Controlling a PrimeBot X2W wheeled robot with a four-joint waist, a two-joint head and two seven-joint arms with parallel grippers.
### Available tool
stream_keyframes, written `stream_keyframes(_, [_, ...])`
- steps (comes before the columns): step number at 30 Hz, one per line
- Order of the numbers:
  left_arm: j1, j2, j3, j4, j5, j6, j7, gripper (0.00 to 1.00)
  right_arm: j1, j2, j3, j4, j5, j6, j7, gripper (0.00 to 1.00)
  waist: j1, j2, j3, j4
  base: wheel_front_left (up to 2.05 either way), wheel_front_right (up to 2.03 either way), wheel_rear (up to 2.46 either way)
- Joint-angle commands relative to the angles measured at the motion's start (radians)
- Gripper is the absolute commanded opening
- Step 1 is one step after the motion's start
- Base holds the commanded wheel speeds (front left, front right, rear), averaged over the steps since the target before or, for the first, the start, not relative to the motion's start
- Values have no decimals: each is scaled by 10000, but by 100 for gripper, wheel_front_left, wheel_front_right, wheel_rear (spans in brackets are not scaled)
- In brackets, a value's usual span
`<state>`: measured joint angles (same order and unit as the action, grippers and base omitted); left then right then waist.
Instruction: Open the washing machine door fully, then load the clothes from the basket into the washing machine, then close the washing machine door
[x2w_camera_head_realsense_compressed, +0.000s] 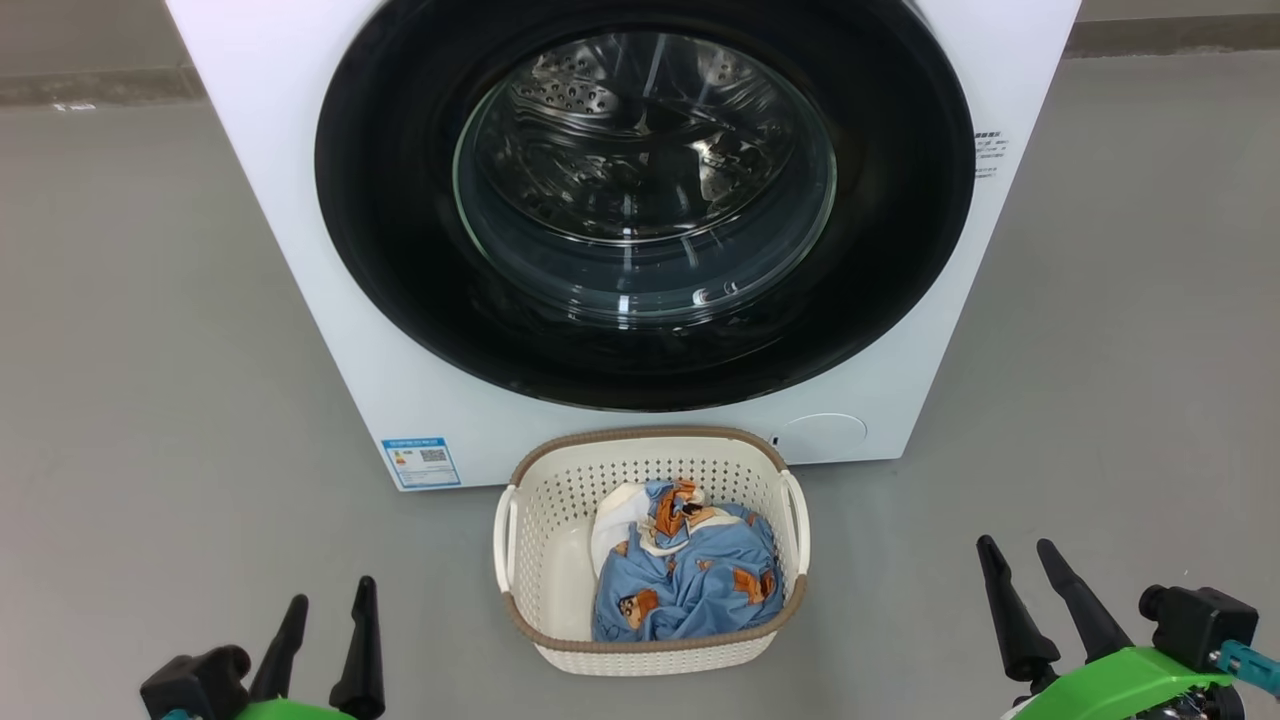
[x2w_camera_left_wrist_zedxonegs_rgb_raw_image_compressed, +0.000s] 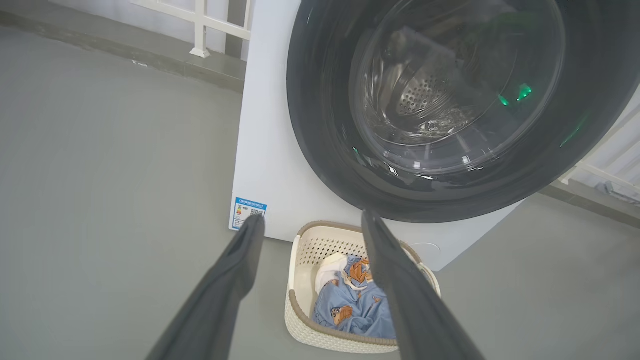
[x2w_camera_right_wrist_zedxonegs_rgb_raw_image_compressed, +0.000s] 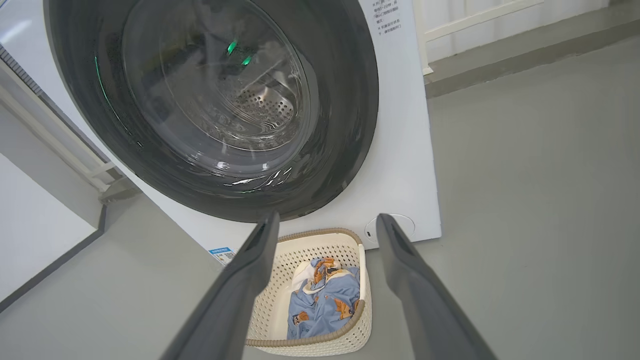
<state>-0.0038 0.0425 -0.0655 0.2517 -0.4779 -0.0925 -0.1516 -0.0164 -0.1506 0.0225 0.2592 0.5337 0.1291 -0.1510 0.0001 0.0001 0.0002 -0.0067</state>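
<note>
The washing machine door (x2w_camera_head_realsense_compressed: 645, 190) lies shut against the washing machine (x2w_camera_head_realsense_compressed: 260, 150), straight ahead and far from both arms; the basket (x2w_camera_head_realsense_compressed: 650, 436) holding the clothes (x2w_camera_head_realsense_compressed: 690, 580) sits at its foot, midway between them; the left gripper (x2w_camera_head_realsense_compressed: 332, 592) and right gripper (x2w_camera_head_realsense_compressed: 1015, 548) hang near, released and empty, about equally distant; no handle shows, so the pulling side is unclear.

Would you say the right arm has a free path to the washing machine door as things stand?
Probably yes. The right gripper hangs open and empty over the floor, right of the basket, and nothing stands between it and the shut washing machine door. Its reach itself I cannot judge.
</note>
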Motion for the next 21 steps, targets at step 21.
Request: stream_keyframes(21, [-148,220,196,-515,2804,209,-708,100,-12,-296,451,-361,-2595,14,-703,100,-1,-1,65,-51,0,0,0])
